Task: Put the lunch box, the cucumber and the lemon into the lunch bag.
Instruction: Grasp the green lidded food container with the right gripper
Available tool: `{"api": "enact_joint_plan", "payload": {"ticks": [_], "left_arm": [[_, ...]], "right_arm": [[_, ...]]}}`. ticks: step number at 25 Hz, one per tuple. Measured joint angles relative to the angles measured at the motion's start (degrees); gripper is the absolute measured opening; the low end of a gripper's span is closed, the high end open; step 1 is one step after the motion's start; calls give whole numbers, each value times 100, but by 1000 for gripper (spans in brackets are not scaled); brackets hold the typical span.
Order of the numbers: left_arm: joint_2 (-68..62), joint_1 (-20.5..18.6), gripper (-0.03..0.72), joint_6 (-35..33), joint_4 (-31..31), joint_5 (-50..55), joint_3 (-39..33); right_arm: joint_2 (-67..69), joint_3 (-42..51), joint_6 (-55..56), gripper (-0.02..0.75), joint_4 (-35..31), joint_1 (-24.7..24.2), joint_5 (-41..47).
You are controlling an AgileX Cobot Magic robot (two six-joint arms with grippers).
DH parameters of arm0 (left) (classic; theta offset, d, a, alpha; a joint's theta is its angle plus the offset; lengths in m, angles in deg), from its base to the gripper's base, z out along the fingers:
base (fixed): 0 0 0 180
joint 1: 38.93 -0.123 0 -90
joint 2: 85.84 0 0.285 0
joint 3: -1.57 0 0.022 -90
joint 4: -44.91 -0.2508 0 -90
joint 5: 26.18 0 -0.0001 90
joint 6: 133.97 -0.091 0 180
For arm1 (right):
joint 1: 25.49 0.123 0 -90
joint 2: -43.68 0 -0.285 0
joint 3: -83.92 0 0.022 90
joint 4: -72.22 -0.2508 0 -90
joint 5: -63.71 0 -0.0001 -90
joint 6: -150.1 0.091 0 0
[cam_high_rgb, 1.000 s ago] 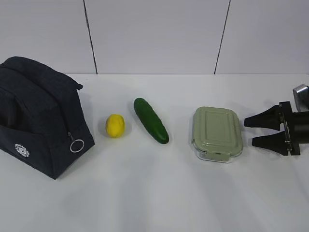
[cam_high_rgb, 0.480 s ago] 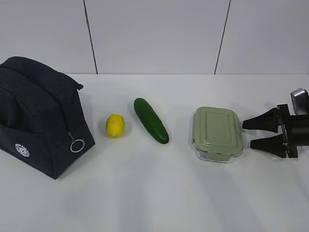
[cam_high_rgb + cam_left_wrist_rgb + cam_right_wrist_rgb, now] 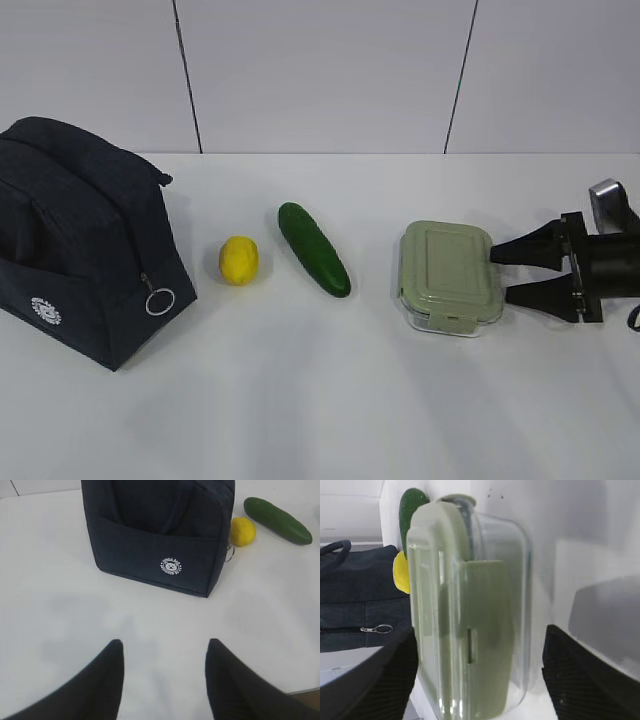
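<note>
White logo text [image 3: 170,565] readable only from left wrist.

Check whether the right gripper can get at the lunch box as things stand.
Probably yes: the right gripper is open at the lunch box's right end, one finger on each side, nothing between.

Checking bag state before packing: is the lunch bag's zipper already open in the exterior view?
No. The lunch bag looks zipped shut, its ring pull hanging low on the side facing the lemon.
</note>
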State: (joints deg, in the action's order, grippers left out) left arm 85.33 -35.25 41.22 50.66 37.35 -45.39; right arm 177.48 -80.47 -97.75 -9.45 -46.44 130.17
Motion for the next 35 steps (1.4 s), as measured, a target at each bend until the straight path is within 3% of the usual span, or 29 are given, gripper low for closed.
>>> {"api": "enact_joint_plan", "payload": {"ticks": [9, 35], "left_arm": [[0, 0, 388, 0, 0, 0, 0], [0, 0, 370, 0, 0, 0, 0]], "right_arm": [[87, -504, 84, 587, 78, 159, 0], [423, -560, 164, 587, 157, 411, 19]]}}
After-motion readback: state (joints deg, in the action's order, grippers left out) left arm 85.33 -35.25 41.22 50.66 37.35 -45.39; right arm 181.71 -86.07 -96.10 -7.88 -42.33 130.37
